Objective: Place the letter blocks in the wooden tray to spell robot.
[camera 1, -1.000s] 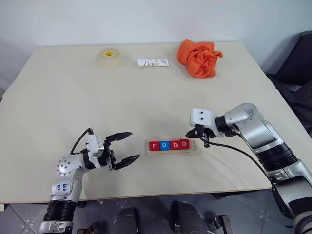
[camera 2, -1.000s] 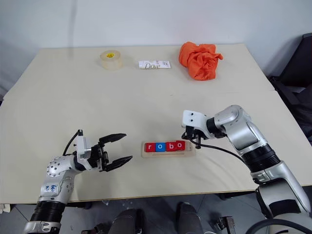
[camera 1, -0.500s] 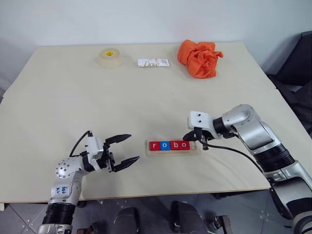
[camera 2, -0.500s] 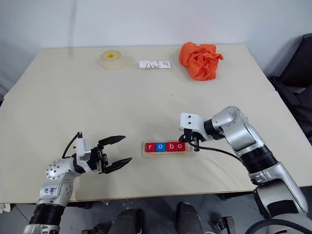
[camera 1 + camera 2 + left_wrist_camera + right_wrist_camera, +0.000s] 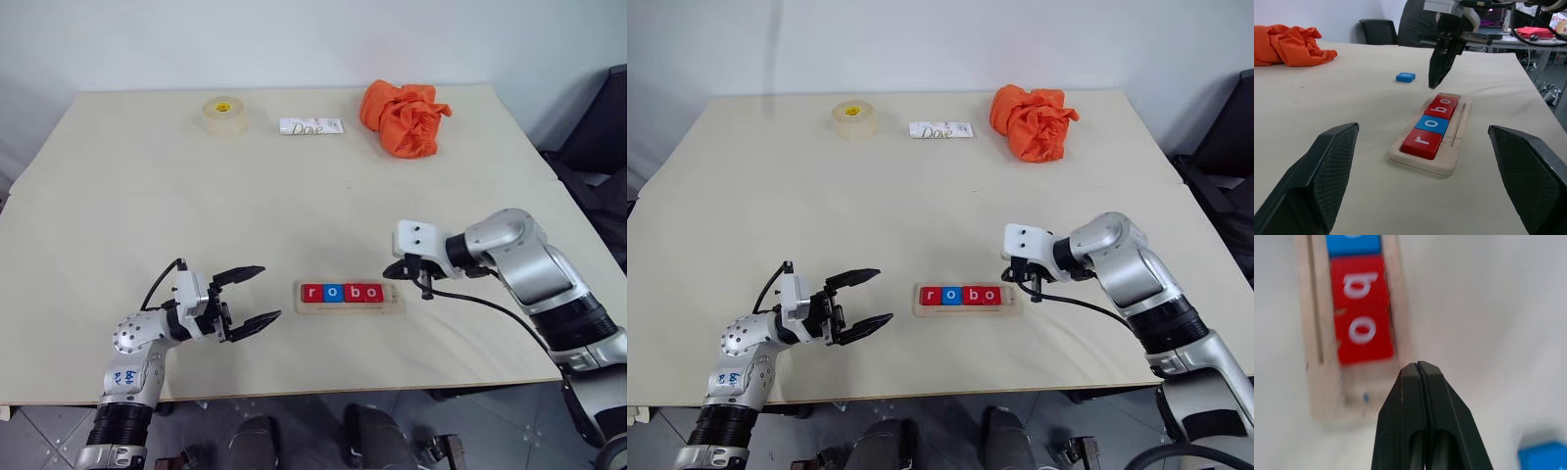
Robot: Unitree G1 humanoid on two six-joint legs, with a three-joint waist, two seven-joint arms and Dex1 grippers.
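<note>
Hovering my right claw [image 5: 399, 269] pressed together, angled down just off the wooden tray's [image 5: 349, 294] 3 o'clock end — four letter blocks [image 5: 341, 292] sit inside. My left claw [image 5: 257, 295] lies level, spread wide, at the tray's 9 o'clock, apart.

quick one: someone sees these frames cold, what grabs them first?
Probably the wooden tray near the table's front edge, with red and blue letter blocks reading r, o, b, o and one slot bare at its right end. Next, the right gripper, fingers shut, poised just off that end, while the left gripper sits open to the tray's left. The orange cloth bunched at the far edge also stands out.
</note>
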